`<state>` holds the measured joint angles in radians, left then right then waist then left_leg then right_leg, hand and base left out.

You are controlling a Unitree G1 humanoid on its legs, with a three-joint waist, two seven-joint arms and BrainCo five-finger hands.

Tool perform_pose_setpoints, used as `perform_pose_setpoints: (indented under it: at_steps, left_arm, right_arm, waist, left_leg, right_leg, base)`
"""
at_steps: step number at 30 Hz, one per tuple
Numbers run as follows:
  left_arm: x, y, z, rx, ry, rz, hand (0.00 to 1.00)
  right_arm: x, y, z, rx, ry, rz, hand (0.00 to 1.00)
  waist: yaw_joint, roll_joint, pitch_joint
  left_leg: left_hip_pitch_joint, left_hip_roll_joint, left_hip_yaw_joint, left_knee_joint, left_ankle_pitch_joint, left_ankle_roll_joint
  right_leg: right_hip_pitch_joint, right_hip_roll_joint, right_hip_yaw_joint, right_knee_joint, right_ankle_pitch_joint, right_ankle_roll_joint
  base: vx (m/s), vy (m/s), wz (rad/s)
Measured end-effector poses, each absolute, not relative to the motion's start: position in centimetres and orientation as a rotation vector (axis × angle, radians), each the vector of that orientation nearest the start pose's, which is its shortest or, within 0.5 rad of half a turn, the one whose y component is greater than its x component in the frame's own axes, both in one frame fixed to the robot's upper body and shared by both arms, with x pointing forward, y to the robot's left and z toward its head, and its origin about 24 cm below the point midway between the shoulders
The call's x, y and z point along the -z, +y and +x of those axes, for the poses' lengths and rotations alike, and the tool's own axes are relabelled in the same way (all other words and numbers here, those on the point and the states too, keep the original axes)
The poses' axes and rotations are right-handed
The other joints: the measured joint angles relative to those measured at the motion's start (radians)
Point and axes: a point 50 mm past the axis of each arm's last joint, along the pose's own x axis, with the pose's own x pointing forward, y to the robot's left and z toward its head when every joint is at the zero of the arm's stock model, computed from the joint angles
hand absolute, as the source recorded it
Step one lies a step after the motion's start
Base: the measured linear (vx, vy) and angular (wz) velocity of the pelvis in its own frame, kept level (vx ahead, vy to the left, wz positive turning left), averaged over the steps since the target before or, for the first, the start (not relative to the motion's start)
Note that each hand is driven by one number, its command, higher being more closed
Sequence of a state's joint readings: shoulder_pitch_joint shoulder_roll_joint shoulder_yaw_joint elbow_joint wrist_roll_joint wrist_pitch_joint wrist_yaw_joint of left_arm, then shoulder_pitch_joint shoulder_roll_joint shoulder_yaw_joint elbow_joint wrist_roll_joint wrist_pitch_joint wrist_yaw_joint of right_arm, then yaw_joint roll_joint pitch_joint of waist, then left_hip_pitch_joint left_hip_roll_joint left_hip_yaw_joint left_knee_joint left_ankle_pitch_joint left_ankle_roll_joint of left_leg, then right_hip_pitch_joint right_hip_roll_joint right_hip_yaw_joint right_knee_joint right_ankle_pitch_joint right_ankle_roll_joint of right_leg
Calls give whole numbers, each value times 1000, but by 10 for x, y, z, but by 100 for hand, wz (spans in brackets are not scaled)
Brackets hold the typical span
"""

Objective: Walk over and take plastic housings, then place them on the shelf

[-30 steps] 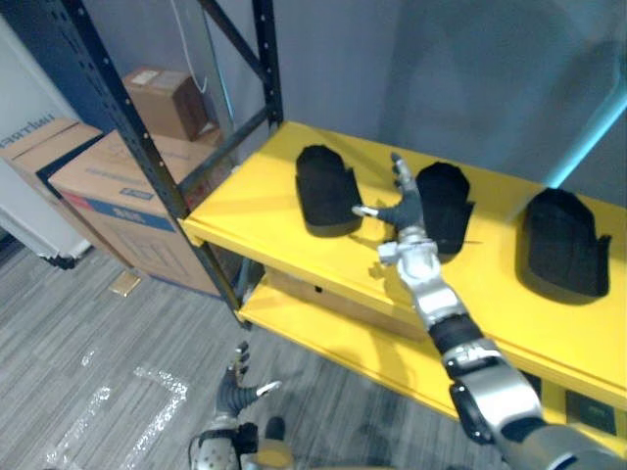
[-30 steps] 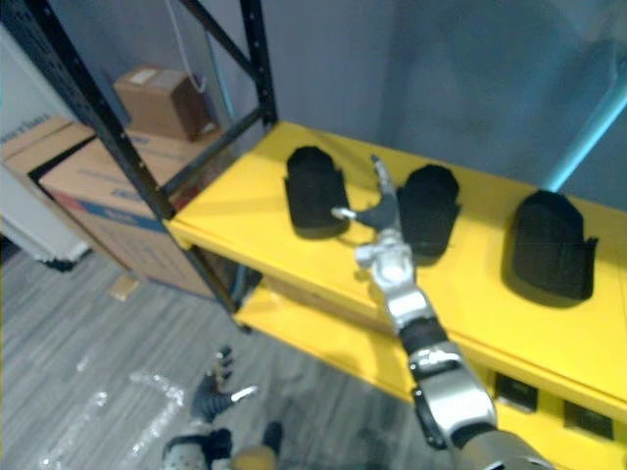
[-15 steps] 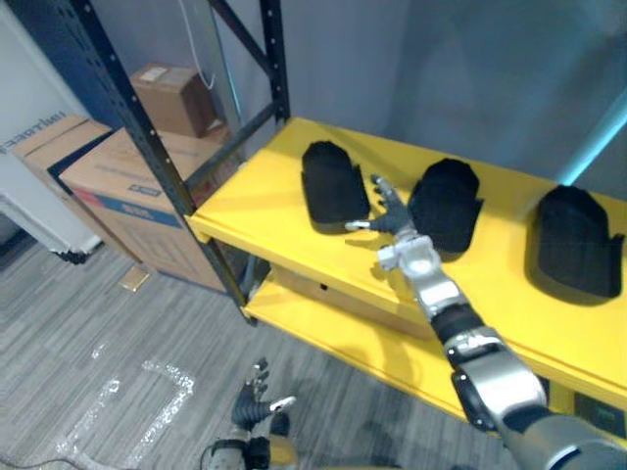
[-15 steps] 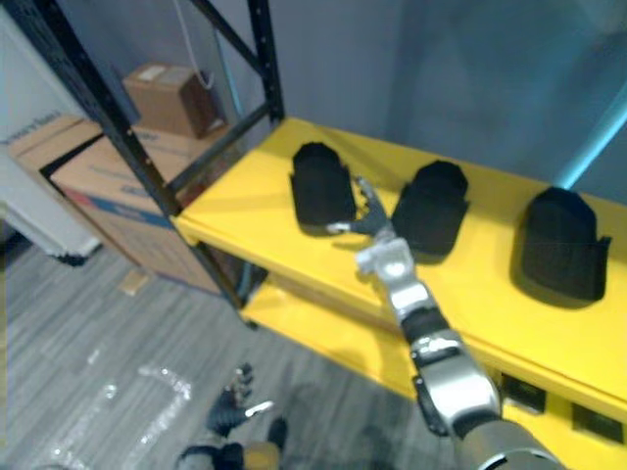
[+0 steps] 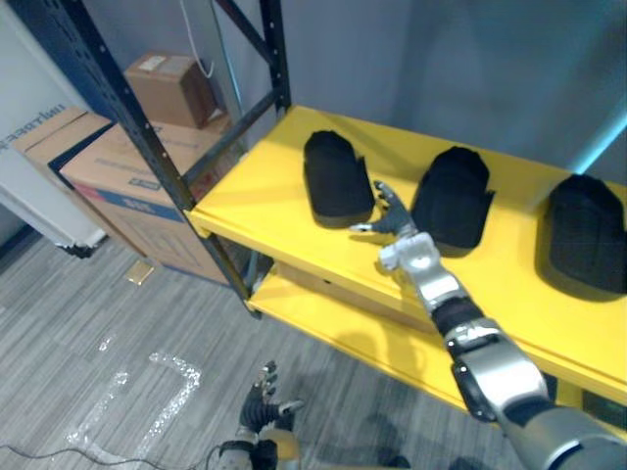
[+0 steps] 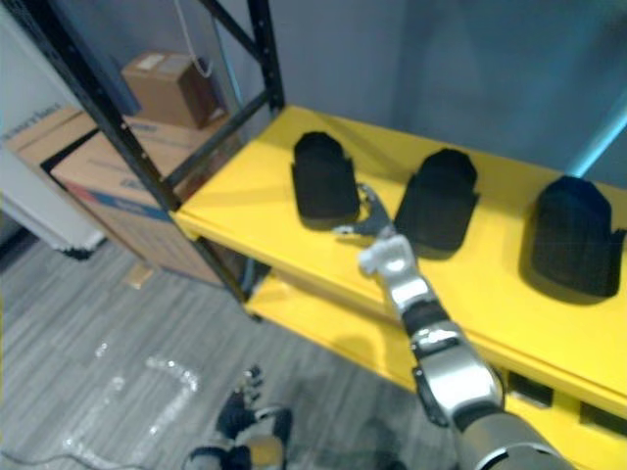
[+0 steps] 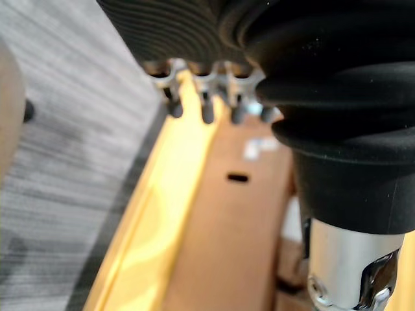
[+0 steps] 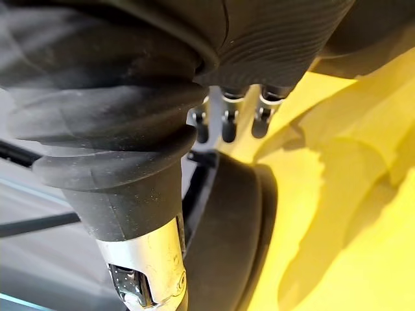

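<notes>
Nearest us, our left hand (image 5: 263, 403) hangs low above the grey floor (image 5: 88, 323), its fingers loosely spread and empty. Higher up, our right hand (image 5: 392, 217) reaches over the front of the yellow shelf (image 5: 260, 201), fingers splayed wide with nothing in them, between the left plastic housing (image 5: 336, 176) and the middle housing (image 5: 453, 196). The right housing (image 5: 588, 233) lies well apart on the same shelf. Beyond the black rack upright (image 5: 137, 127) stand cardboard boxes (image 5: 108, 176).
</notes>
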<state>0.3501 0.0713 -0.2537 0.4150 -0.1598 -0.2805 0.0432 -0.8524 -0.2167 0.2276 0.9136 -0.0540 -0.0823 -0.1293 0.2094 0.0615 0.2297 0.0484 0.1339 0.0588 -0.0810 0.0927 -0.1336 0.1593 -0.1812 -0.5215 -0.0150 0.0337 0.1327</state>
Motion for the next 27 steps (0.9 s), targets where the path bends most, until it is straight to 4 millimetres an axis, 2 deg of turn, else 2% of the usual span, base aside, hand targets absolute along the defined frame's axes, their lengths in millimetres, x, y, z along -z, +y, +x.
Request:
perform_pose_setpoints:
  at_steps: [5,11,14,16,19,24,27]
  left_arm:
    - [89,131,128,47,493,-91,0]
    - [90,131,128,32,500,-132,0]
    - [90,132,128,21,507,-155,0]
    - [91,132,127,17,511,-162,0]
    - [91,131,126,18,520,-162,0]
    - [91,132,126,15,522,-161,0]
    - [91,132,126,13,522,-161,0]
  right_arm:
    - [-108,-128,392,-114,-55,-456,0]
    - [-111,-108,389,-242,-121,-473,0]
    - [-123,-87,384,-317,-190,-479,0]
    - [-131,-65,378,-386,-248,-471,0]
    - [-129,-42,371,-447,-243,-463,0]
    - [-114,-32,365,-466,-172,-475,0]
    - [-114,-34,366,-436,-187,-496,0]
  waist:
    - [0,0,0]
    - [0,1,1]
    - [-1,6,5]
    - [-2,8,7]
    - [-2,8,7]
    - [-2,5,8]
    - [-2,0,14]
  left_leg:
    - [-1,-4,0,0,0,0]
    - [1,0,0,0,0,0]
    - [0,3,1,0,0,0]
    - [1,7,2,0,0,0]
    - [2,11,2,0,0,0]
    - [2,11,2,0,0,0]
    - [2,12,2,0,0,0]
  right_leg:
    - [-15,-13,1,37,-19,4]
    - [-25,-16,1,68,-44,3]
    - [-33,-15,2,78,-51,0]
    - [-36,-14,2,90,-59,0]
    - [-41,-13,2,92,-68,0]
    - [-41,-13,2,93,-70,1]
    - [-41,-13,2,93,-70,1]
  base:
    - [0,0,0]
    - [0,0,0]
    - [0,0,0]
    - [0,0,0]
    - [0,0,0]
    - [0,0,0]
    - [0,0,0]
